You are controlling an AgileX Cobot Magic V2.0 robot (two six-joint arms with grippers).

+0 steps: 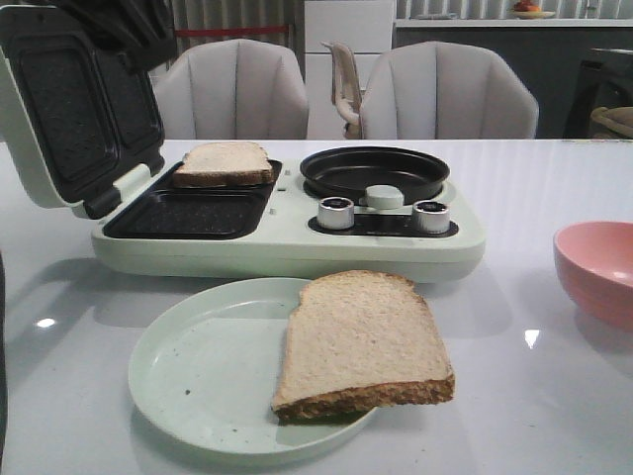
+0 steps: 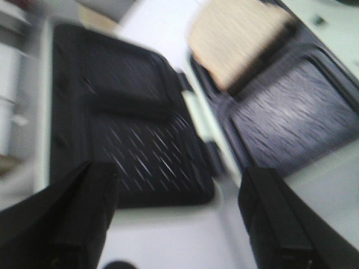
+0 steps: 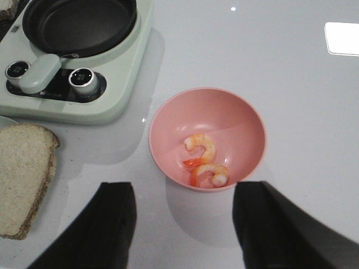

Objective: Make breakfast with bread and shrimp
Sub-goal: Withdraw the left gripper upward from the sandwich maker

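One bread slice in open sandwich maker, second slice on plate, shrimp in pink bowl, left gripper and right gripper both released, empty.

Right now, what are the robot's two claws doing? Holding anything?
Left gripper: open, holding nothing, above the sandwich maker.
Right gripper: open, holding nothing, above the pink bowl of shrimp.
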